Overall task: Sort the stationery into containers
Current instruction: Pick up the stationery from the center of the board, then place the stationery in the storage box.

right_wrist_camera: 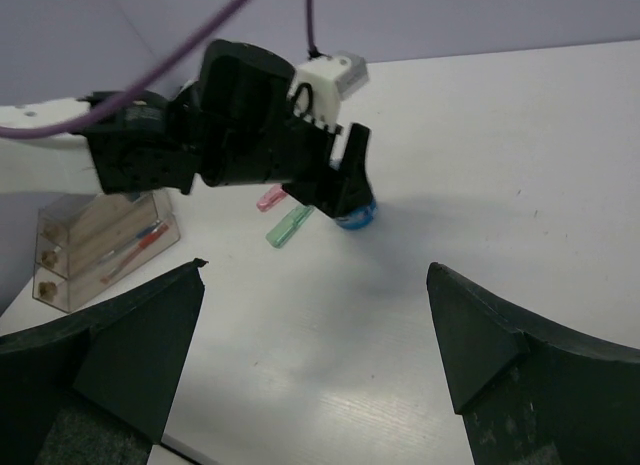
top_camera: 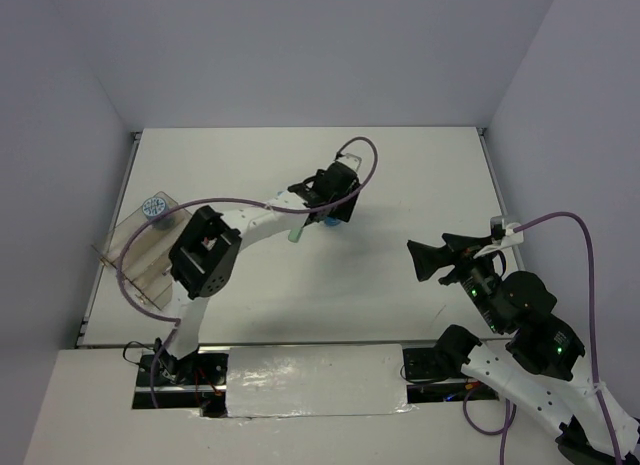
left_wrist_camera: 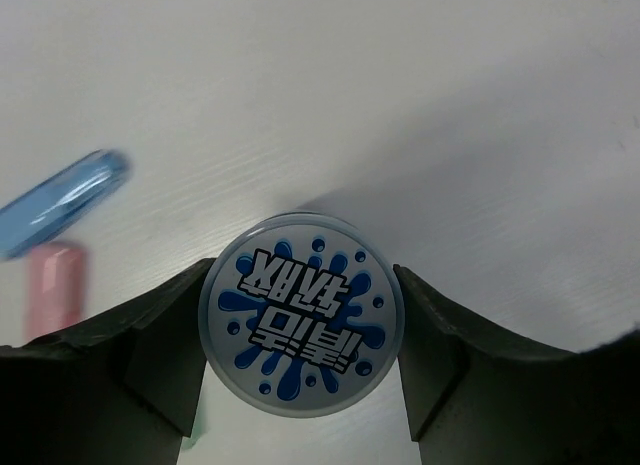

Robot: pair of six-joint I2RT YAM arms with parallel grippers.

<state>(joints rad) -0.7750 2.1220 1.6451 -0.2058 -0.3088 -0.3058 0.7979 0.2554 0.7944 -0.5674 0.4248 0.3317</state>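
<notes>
In the top view the left gripper (top_camera: 334, 213) covers nearly all of the disc (top_camera: 333, 224), so only a blue edge shows. The left arm (top_camera: 205, 253) hides the tray's (top_camera: 135, 250) right part. In the left wrist view the blue capsule (left_wrist_camera: 62, 201) is blurred and cut by the left edge. The pink capsule's (left_wrist_camera: 52, 285) lower end lies behind a finger (left_wrist_camera: 150, 360), and the green capsule (left_wrist_camera: 197, 440) is a mere sliver. From the right wrist view, the pens (right_wrist_camera: 138, 241) are too small to count.

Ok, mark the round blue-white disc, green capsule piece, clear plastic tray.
round blue-white disc (left_wrist_camera: 300, 315): left wrist, printed face.
green capsule piece (right_wrist_camera: 290, 226): right wrist, middle.
clear plastic tray (top_camera: 135, 247): top external, bare part.
</notes>
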